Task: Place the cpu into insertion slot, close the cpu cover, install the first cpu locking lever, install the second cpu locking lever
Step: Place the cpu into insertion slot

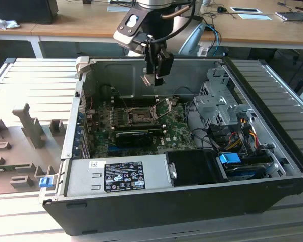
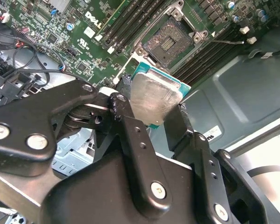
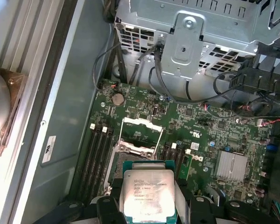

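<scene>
My gripper (image 1: 154, 75) hangs inside the open computer case, shut on the cpu (image 1: 148, 80), a flat silver-topped square chip with a teal edge. In both wrist views the cpu (image 2: 154, 95) (image 3: 147, 193) sits clamped between the two black fingers (image 2: 126, 116). The insertion slot (image 1: 140, 117) lies on the green motherboard some way below the chip, a dark square with a metal rim (image 2: 170, 42). The chip is apart from it. The cpu cover (image 1: 164, 106) (image 3: 142, 123) stands swung open at the slot's right side.
A long black card (image 1: 134, 136) lies just in front of the slot. The power supply (image 1: 116, 176) fills the case's front, and a metal drive cage (image 1: 217, 101) with cables stands on the exterior view's right. Case walls (image 1: 116, 75) surround the board.
</scene>
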{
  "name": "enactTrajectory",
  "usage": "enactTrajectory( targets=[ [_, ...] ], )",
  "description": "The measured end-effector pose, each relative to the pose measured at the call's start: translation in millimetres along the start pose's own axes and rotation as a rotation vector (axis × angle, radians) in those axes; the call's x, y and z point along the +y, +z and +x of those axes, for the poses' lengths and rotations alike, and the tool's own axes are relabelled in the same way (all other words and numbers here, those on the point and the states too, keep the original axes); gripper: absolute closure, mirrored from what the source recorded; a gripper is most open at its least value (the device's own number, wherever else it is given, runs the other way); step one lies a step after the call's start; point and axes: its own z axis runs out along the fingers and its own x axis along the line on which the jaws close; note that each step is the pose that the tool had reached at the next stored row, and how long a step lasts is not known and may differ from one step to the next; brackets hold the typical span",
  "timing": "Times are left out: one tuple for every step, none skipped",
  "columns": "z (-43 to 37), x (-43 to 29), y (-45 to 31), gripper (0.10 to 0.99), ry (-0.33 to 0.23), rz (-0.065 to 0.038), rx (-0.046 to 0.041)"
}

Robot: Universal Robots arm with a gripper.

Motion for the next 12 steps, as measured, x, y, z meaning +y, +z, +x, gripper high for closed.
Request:
enactTrajectory(
  targets=[
    [0.0, 0.0, 0.1, 0.561, 0.002, 0.000, -0.0002],
    [0.0, 0.0, 0.2, 0.561, 0.003, 0.000, -0.0003],
    [0.0, 0.0, 0.3, 0.561, 0.005, 0.000, -0.0004],
    [0.0, 0.0, 0.4, 0.561, 0.007, 0.000, -0.0006],
    [0.0, -0.1, 0.6, 0.561, 0.010, 0.000, -0.0008],
    [0.0, -0.1, 0.8, 0.561, 0.012, 0.000, -0.0009],
    [0.0, -0.1, 0.9, 0.561, 0.013, 0.000, -0.0011],
    [0.0, -0.1, 1.0, 0.561, 0.014, 0.000, -0.0013],
    [0.0, -0.1, 1.1, 0.561, 0.015, 0.000, -0.0013],
    [0.0, -0.1, 1.2, 0.561, 0.017, 0.000, -0.0015],
    [0.0, -0.1, 1.2, 0.561, 0.018, 0.000, -0.0016],
    [0.0, -0.1, 1.3, 0.561, 0.019, 0.000, -0.0017]
  ],
)
